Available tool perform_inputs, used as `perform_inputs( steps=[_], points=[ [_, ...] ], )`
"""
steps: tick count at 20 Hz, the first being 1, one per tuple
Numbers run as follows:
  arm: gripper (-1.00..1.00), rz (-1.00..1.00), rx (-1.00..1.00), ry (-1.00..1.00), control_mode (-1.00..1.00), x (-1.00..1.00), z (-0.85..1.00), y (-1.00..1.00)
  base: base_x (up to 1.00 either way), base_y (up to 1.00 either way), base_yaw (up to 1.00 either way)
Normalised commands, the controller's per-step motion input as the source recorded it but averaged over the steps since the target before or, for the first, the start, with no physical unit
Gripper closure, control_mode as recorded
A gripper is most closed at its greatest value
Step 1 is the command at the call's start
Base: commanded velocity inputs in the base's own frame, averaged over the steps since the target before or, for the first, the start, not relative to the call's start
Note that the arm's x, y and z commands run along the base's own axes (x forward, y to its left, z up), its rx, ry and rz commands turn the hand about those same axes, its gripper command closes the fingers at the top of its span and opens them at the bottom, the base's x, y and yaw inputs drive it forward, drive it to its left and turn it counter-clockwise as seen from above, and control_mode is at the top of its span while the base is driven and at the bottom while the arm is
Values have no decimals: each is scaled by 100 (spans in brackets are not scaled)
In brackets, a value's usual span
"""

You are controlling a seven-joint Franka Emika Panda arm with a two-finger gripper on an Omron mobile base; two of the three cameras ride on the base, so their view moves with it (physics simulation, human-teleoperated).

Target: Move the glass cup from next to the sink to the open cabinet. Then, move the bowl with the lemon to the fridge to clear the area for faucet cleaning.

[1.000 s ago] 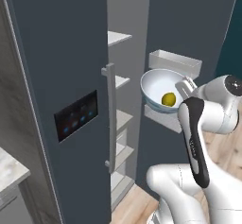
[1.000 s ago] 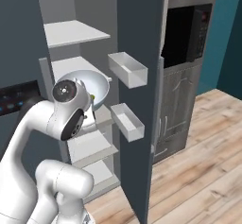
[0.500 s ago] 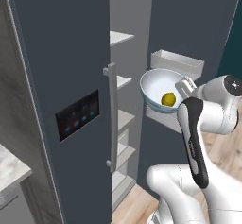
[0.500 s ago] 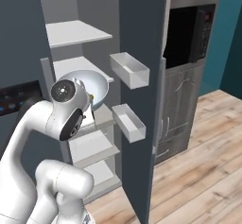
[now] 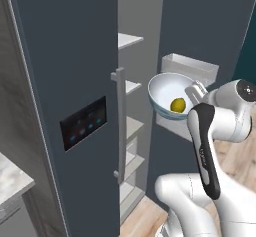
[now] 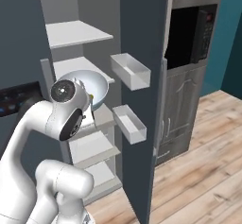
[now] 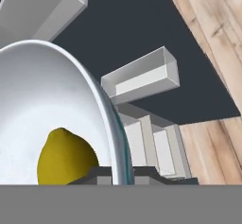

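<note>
Fridge: stood with right door swung open, white shelves and door bins bared | Bowl: hung tilted in the gap before the shelves, rim at 3 o'clock pinched | Gripper: clamped on bowl rim | Lemon: lay inside bowl toward 5 o'clock, beside the fingers.

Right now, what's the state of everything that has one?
fridge: right door swung open, left door shut.
bowl: held off the shelves at the fridge opening, tilted.
lemon: lying inside the bowl.
end effector: shut on the bowl's rim.
door bins: nothing visible inside.
</note>
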Motion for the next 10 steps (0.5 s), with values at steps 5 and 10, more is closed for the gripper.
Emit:
perform_inputs(
  steps=[5, 10],
  points=[
    [100, 0, 0, 0, 100, 0, 0, 0, 57, 0, 0],
    [100, 0, 0, 0, 100, 0, 0, 0, 63, 2, -2]
  ],
)
